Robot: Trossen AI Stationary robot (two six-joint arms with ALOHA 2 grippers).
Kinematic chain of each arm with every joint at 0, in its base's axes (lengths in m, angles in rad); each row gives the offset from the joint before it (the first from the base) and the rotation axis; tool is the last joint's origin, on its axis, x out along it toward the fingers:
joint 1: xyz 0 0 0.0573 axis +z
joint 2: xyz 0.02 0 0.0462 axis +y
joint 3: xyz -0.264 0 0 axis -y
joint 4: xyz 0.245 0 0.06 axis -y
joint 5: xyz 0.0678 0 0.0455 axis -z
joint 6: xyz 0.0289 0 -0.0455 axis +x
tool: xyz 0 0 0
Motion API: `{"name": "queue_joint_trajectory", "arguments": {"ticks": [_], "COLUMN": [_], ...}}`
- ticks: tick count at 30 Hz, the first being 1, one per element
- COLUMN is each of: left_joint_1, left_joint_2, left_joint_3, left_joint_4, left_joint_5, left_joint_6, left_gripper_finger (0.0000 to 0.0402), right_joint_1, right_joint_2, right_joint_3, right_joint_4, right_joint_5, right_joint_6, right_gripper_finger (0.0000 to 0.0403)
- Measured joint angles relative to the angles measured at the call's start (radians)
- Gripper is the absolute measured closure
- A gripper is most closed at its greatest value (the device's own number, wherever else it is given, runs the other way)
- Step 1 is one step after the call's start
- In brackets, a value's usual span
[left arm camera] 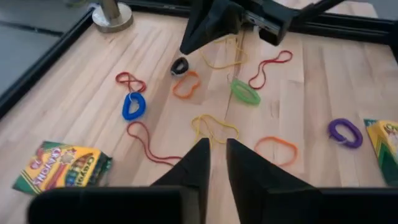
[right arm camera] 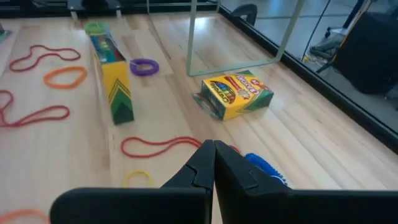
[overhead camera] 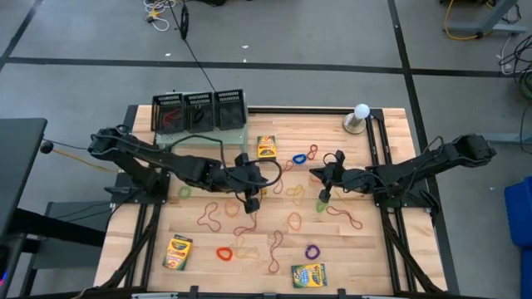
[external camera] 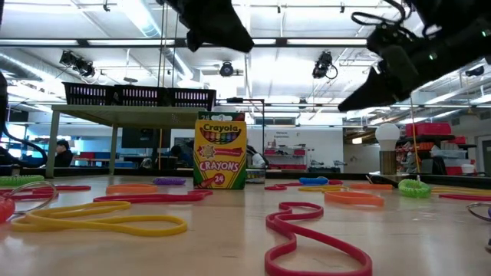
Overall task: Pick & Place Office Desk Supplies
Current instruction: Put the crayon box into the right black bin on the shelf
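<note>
A yellow rubber band [left arm camera: 214, 127] is lying flat on the desk [left arm camera: 74, 106] just ahead of the left hand [left arm camera: 214, 163], its loose loops stretching crosswise to the fingers' line of approach. The left hand is hovering near the middle of the desk, its two dark fingers parted by a narrow gap and gripping nothing. It looks the nearer of the two to this band, so a short forward drop would likely bring the fingers astride it.

An orange band [left arm camera: 275, 148] is lying just beside the yellow one, and a long red band [left arm camera: 148, 144] is trailing on the other side, both close enough that a careless close could gather more than one. Farther out are sitting a blue band [left arm camera: 133, 106], a green band [left arm camera: 245, 92], a purple band [left arm camera: 345, 132] and a crayon box [left arm camera: 61, 165] lying flat.

The right hand [overhead camera: 325, 174] is hanging over the desk facing the left arm, its fingers pressed together and empty, above a blue band [right arm camera: 264, 165] and a red one [right arm camera: 158, 145]. Three black mesh trays [overhead camera: 199, 109] are waiting on the pale green stand [overhead camera: 218, 138] at the desk's far edge, well apart from both hands. The white globe [overhead camera: 360, 112] is standing at the far right corner.
</note>
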Motion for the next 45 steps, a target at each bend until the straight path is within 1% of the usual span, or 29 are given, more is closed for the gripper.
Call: {"name": "queue_joint_trajectory", "arguments": {"ticks": [4, 8, 10, 13, 17, 19, 22, 25, 27, 30, 33, 37, 41, 45], "left_joint_1": [0.005, 0.007, 0.013, 0.030, 0.067, 0.085, 0.106, 0.126, 0.137, 0.146, 0.144, 0.143, 0.145, 0.143], "left_joint_2": [0.026, 0.027, 0.027, 0.032, 0.091, 0.121, 0.175, 0.242, 0.279, 0.330, 0.362, 0.371, 0.370, 0.368], "left_joint_3": [0.000, 0.000, 0.005, 0.053, 0.116, 0.156, 0.205, 0.244, 0.276, 0.311, 0.349, 0.359, 0.359, 0.359], "left_joint_4": [-0.030, -0.103, -0.175, -0.307, -0.424, -0.416, -0.460, -0.511, -0.513, -0.562, -0.624, -0.648, -0.638, -0.638], "left_joint_5": [0.044, 0.079, 0.079, 0.084, 0.121, 0.146, 0.157, 0.165, 0.190, 0.229, 0.236, 0.235, 0.212, 0.229], "left_joint_6": [-0.022, -0.080, -0.103, -0.124, -0.122, -0.101, -0.054, 0.003, 0.028, 0.042, 0.057, 0.061, 0.064, 0.064], "left_gripper_finger": [0.0296, 0.0254, 0.0231, 0.0196, 0.0161, 0.0150, 0.0144, 0.0145, 0.0148, 0.0153, 0.0166, 0.0205, 0.0259, 0.0306], "right_joint_1": [-0.029, -0.058, -0.068, -0.080, -0.100, -0.112, -0.127, -0.140, -0.142, -0.143, -0.143, -0.143, -0.143, -0.143], "right_joint_2": [-0.042, -0.084, -0.095, -0.101, -0.100, -0.100, -0.100, -0.100, -0.100, -0.100, -0.100, -0.100, -0.100, -0.100], "right_joint_3": [-0.057, -0.062, -0.062, -0.062, -0.062, -0.062, -0.062, -0.062, -0.062, -0.062, -0.062, -0.062, -0.062, -0.062], "right_joint_4": [0.048, 0.057, 0.062, 0.088, 0.095, 0.096, 0.103, 0.103, 0.103, 0.101, 0.102, 0.104, 0.105, 0.115], "right_joint_5": [-0.005, -0.005, -0.014, -0.043, -0.051, -0.051, -0.063, -0.082, -0.082, -0.082, -0.082, -0.085, -0.084, -0.084], "right_joint_6": [-0.011, -0.044, -0.066, -0.089, -0.115, -0.120, -0.123, -0.123, -0.123, -0.125, -0.140, -0.150, -0.150, -0.152], "right_gripper_finger": [0.0392, 0.0392, 0.0392, 0.0392, 0.0392, 0.0392, 0.0392, 0.0392, 0.0392, 0.0392, 0.0392, 0.0392, 0.0392, 0.0391]}}
